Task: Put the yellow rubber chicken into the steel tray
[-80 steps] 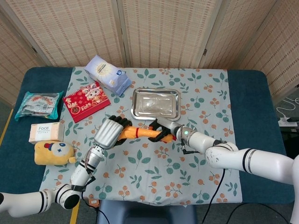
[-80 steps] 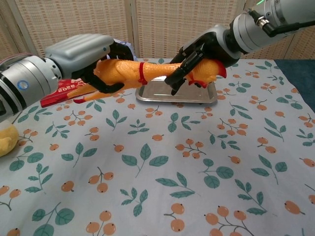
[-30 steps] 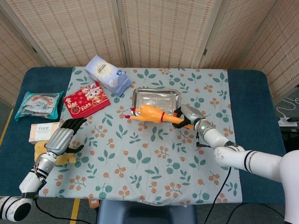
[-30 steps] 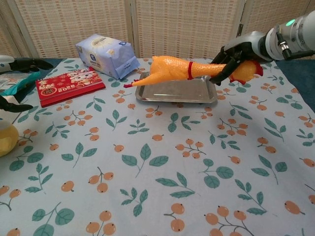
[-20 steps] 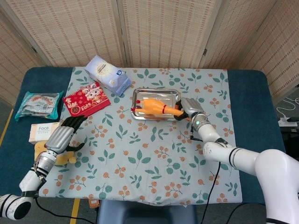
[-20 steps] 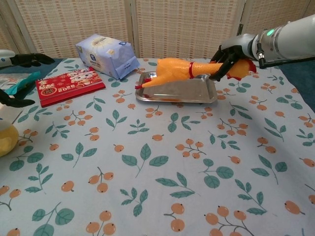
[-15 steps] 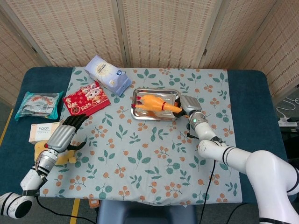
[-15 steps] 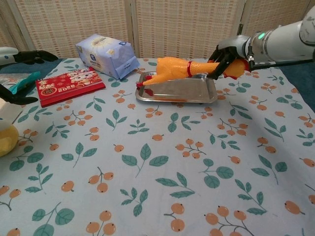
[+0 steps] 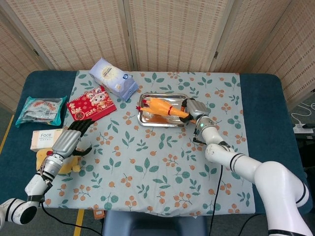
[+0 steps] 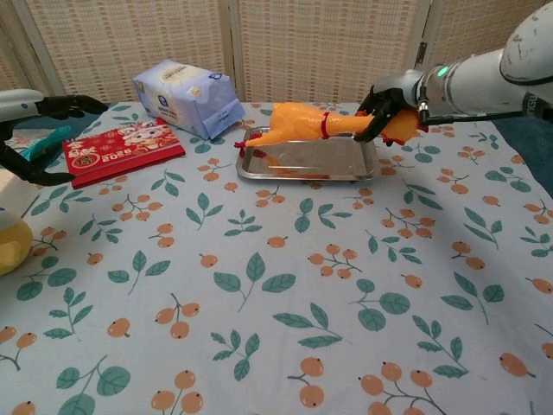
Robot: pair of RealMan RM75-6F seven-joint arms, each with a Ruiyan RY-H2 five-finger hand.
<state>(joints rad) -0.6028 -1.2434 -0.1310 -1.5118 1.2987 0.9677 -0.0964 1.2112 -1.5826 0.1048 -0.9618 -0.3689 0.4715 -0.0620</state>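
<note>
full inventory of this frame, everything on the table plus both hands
rubber chicken: 1, yellow-orange with a red band, held over the steel tray
steel tray: 1, silver, table centre-back
tissue pack: 1, pale blue, back left
red packet: 1, red with cartoon print, left of the tray
snack bag: 1, teal, far left
Face box: 1, white and peach, left edge
plush toy: 1, yellow, near left, under the left hand
tablecloth: 1, pale with leaf print, over the blue table
right hand: grips the chicken's head end
left hand: holds nothing, fingers spread
</note>
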